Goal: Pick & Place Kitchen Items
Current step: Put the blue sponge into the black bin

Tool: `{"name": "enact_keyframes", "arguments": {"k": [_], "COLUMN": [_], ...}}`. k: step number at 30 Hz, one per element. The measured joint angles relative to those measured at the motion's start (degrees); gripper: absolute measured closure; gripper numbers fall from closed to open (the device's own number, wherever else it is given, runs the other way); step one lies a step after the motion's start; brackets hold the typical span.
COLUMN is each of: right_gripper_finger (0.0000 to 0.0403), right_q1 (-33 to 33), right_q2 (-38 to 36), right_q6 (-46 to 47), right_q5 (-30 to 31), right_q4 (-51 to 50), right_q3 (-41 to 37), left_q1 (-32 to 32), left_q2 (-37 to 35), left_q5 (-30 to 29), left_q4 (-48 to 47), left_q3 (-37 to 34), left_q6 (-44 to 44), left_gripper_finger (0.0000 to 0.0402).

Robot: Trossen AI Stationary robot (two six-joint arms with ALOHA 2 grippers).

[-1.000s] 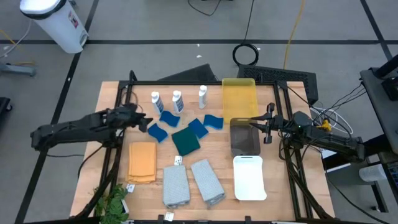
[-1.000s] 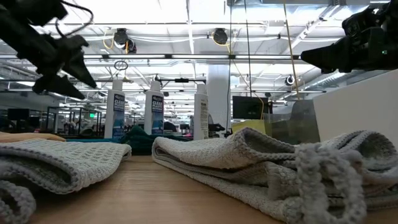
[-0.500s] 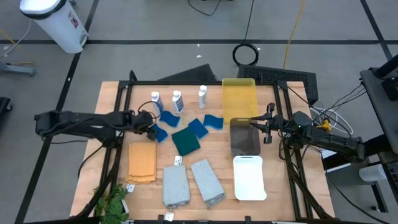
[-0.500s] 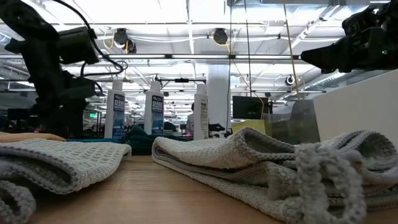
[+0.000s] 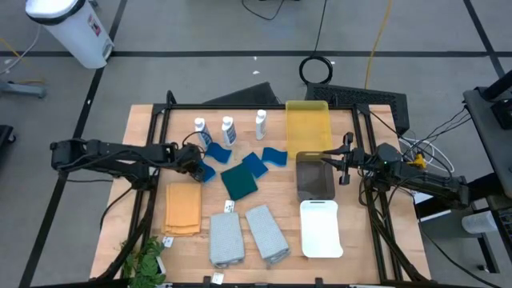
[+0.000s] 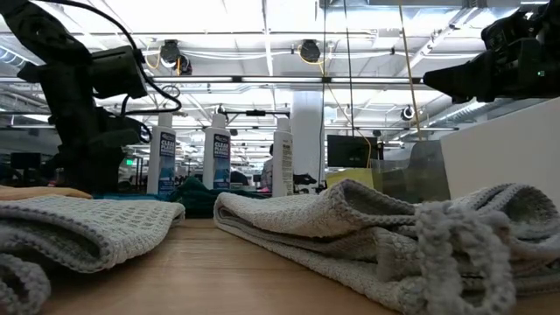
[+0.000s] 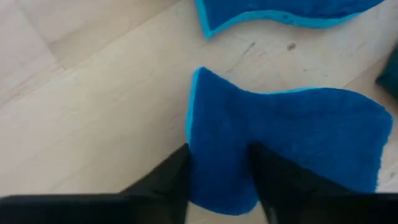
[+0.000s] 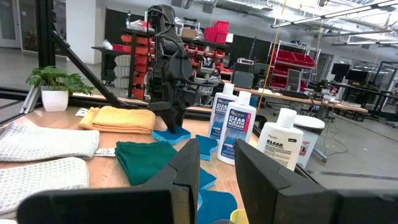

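Several blue sponges lie flat at the table's middle, among them two [image 5: 218,151] [image 5: 254,164]. A dark green cloth [image 5: 238,181], an orange towel [image 5: 183,208] and two grey towels [image 5: 226,238] [image 5: 266,234] lie nearer. Three white bottles [image 5: 228,128] stand at the far side. My left gripper [image 5: 196,163] points steeply down, closing on the leftmost sponge [image 5: 206,172]. My right gripper [image 5: 346,164] waits over the dark grey tray's [image 5: 315,182] far edge, level, a small gap between its fingers [image 8: 186,174] and nothing in it. My left gripper is closing on one end of the blue sponge [image 7: 219,163] with its two fingers [image 7: 173,182], one by the end edge, the other over the top. The fingers come from above, slanting steeply down. The sponge is not yet squeezed between them. It lies flat on the table.
A yellow tray [image 5: 308,126], the dark grey tray and a white tray [image 5: 321,228] lie in a row on the right side. A potted plant [image 5: 144,260] stands at the near left corner. Another sponge [image 7: 286,12] lies close beyond the leftmost one.
My left gripper has come down from above the table onto the leftmost blue sponge and has tipped from slanting down to pointing steeply down. The sponge has stayed where it was on the table.
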Motion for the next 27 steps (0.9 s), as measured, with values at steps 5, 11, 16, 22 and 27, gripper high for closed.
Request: {"name": "enact_keyframes", "arguments": {"k": [5, 11, 16, 22, 27], "right_gripper_finger": [0.0328, 0.0328, 0.0328, 0.0328, 0.0328], "right_q1": [0.00, -0.02, -0.01, 0.00, 0.00], "right_q2": [-0.01, 0.00, -0.01, 0.00, 0.00], "right_q6": [0.00, 0.00, 0.00, 0.00, 0.00], "right_q5": [0.00, 0.00, 0.01, 0.00, 0.00], "right_q4": [-0.01, -0.02, 0.00, 0.00, -0.02], "right_q3": [0.00, 0.02, 0.00, 0.00, 0.00], "left_q1": [-0.48, -4.64, -9.33, -14.68, -16.77], "left_q2": [-2.47, -6.76, -8.42, -7.54, -6.63], "left_q5": [0.99, -1.65, -6.17, -11.42, -14.16], "left_q4": [-0.17, -1.37, -1.61, -1.04, -0.32], "left_q3": [-0.13, 3.07, 9.00, 16.32, 19.81], "left_q6": [1.09, 3.45, 7.57, 17.59, 21.16], "left_gripper_finger": [0.0378, 0.0378, 0.0387, 0.0386, 0.0387]}}
